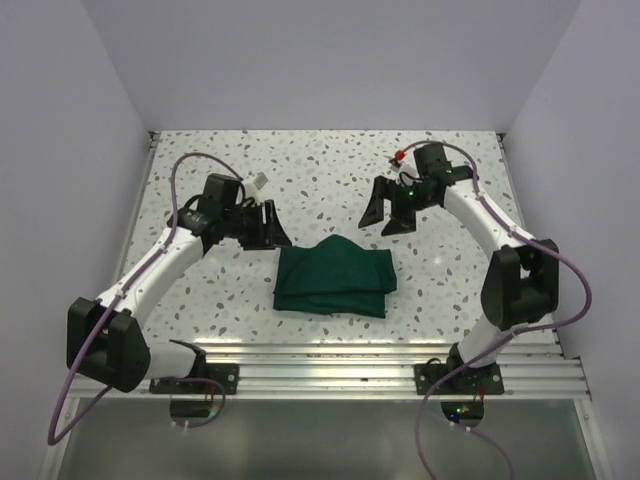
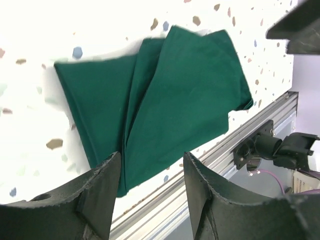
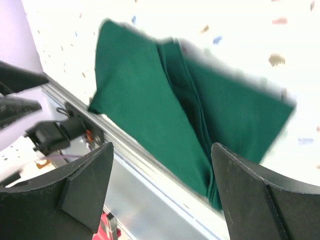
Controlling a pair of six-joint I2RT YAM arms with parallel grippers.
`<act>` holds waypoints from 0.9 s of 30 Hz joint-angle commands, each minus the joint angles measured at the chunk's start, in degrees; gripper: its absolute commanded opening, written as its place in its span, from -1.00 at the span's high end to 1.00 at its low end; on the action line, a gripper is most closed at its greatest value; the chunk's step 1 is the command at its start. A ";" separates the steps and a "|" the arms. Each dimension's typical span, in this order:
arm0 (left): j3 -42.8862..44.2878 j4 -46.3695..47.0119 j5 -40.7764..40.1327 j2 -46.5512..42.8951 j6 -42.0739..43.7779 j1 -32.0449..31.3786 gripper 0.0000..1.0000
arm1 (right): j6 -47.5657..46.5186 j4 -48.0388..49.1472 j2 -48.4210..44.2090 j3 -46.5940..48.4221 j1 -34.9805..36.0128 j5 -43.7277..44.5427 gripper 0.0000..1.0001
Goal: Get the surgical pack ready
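Lying folded near rail [image 1: 380, 352], surgical pack [image 1: 335, 277], left hand [image 1: 272, 228], right hand [image 1: 385, 215] spread

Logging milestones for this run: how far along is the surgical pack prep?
Done: the green cloth lies folded into a layered bundle on the table, near the front rail. In hand: nothing; the left pincer and right pincer are both open, off the cloth, one at each side. Left: the layers look uneven, so a tidy-up or further fold may be needed.
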 commanded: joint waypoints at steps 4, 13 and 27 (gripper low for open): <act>7.34 2.36 2.26 5.08 2.89 0.00 -0.15 | -4.36 3.64 13.65 10.27 1.79 -4.74 -0.67; 5.41 0.87 2.35 3.85 4.21 0.09 -0.15 | -6.85 4.59 22.01 15.29 7.42 -7.55 -0.67; 4.71 0.69 3.41 3.59 4.73 2.02 -0.15 | -7.11 2.93 18.33 11.43 10.32 -8.79 -0.14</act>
